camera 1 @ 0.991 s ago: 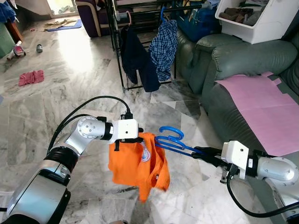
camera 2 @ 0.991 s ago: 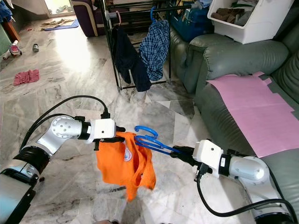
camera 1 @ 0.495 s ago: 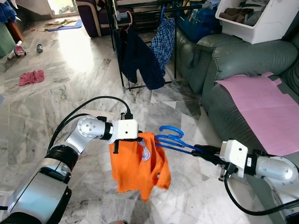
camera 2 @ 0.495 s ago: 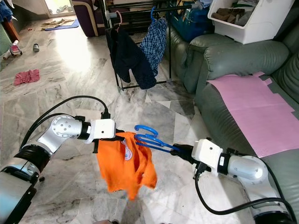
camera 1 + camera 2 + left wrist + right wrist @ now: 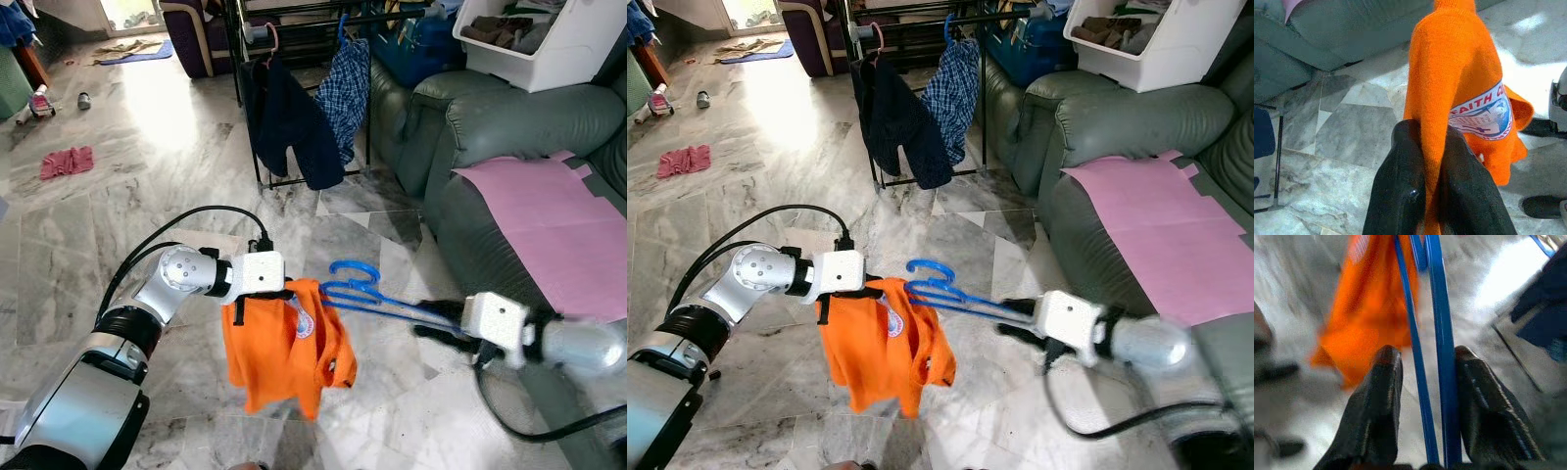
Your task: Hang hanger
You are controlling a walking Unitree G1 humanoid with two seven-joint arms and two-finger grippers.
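I hold a thin blue plastic clothes hanger (image 5: 377,299) out over the floor in front of me, its long axis lying nearly level and running from my right gripper (image 5: 436,328) across toward my left, with the curved hook (image 5: 355,270) at the far end, rising just beside the shirt. My right gripper's two black fingers (image 5: 1378,406) stand a little apart with the hanger's two blue bars running between them; the bars lie close against the one finger, though blur keeps me from seeing how tightly I have them. My left gripper (image 5: 1432,196) is closed on a fold of a bright orange knitted shirt with a round printed badge (image 5: 284,352), pinching it near the top so the rest hangs down freely above the grey-veined marble floor (image 5: 147,176). The hanger's hooked end reaches the shirt's upper edge by my left gripper. Ahead stands a black metal drying rack (image 5: 245,98) with a dark navy garment (image 5: 289,127) and a blue checked shirt (image 5: 348,88) hanging from it. On my right is a grey-green leather sofa (image 5: 470,137) carrying a pink sheet (image 5: 549,225), its edge close beside my right arm. The floor between me and the rack lies open, and wider still to my left, where a red cloth (image 5: 64,162) lies well away.
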